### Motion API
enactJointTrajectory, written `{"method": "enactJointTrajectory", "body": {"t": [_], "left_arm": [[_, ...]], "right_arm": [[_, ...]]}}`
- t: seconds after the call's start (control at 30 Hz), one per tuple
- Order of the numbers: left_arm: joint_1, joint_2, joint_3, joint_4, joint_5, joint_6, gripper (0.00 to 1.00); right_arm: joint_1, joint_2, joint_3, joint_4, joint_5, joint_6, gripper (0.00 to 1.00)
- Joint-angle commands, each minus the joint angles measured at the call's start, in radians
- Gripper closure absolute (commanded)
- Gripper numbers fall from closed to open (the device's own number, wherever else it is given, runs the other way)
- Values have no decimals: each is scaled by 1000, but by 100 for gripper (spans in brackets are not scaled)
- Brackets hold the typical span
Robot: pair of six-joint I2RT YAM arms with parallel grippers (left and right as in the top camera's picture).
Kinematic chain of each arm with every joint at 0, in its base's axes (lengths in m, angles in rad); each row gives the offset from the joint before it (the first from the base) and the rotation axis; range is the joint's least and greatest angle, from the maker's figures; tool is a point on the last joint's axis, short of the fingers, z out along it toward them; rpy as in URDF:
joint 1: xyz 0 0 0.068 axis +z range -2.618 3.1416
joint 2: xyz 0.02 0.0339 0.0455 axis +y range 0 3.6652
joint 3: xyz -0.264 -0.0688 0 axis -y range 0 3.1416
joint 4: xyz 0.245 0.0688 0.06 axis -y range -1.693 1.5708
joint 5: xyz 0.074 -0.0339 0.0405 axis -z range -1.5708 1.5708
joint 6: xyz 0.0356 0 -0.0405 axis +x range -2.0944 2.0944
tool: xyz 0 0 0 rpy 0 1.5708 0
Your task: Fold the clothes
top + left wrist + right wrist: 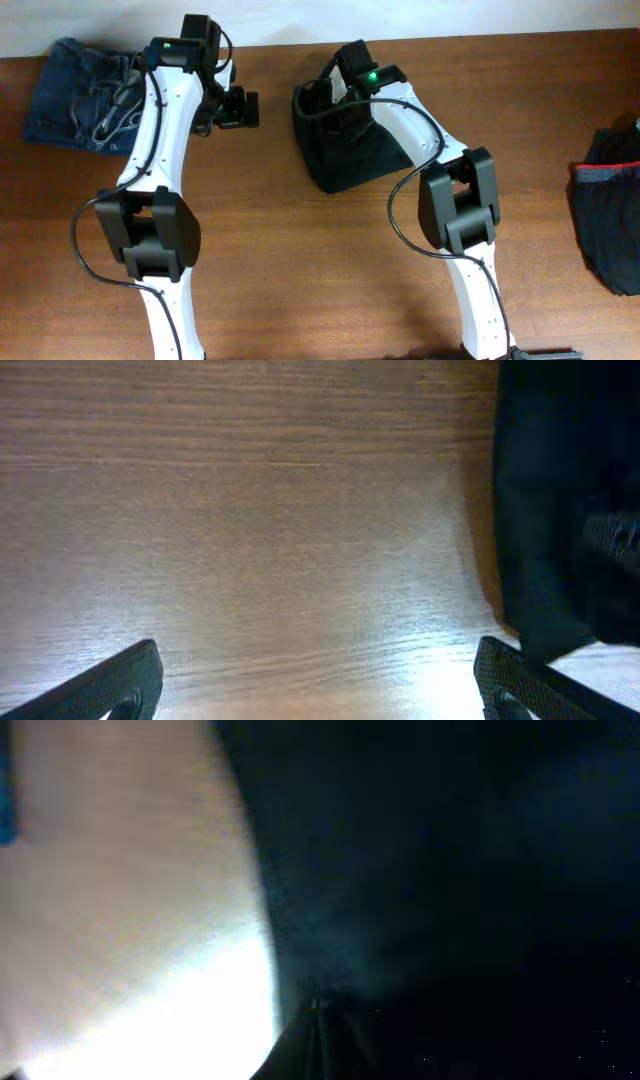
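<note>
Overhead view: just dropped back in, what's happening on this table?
The black trousers lie in a compact bundle at the far middle of the table. The right claw is down on them, shut; whether it pinches fabric is unclear. The left claw hangs open over bare wood beside the bundle. Blue jeans lie far left, a dark red-banded garment at the right edge.

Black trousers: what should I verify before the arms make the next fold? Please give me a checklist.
1. Left gripper open and empty: ok.
2. Left gripper beside the edge of the black trousers: ok.
3. Right gripper holding the trousers: cannot tell, its own view is too dark.
4. Trousers apart from the jeans and the dark garment: ok.
5. Trousers wholly on the table: ok.
</note>
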Motion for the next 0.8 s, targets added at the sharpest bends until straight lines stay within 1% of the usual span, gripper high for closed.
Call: {"method": "enactJointTrajectory", "body": {"t": [0.0,0.1,0.17,0.23,0.33,0.47,0.57,0.63,0.77], "left_arm": [[-1,-32,-68,38,-3,-6,1],[-1,-32,-106,68,27,-6,1],[-1,-32,-116,76,39,-6,1],[-1,-32,-116,75,38,-5,1],[-1,-32,-116,76,38,-5,1],[-1,-32,-116,75,38,-5,1],[-1,-32,-116,74,38,-5,1],[-1,-32,-116,76,38,-5,1],[-1,-32,-116,80,38,-5,1]], "right_arm": [[37,24,-17,-1,-111,8,96],[64,28,-24,0,8,9,96],[80,28,-32,3,51,8,96],[87,24,-31,8,45,7,96],[80,-35,17,-7,19,-23,96],[58,-138,103,-61,84,-48,96],[13,-215,188,-135,257,-48,96],[-35,-243,227,-167,330,-48,95],[-188,-241,245,-164,341,-44,92]]}}
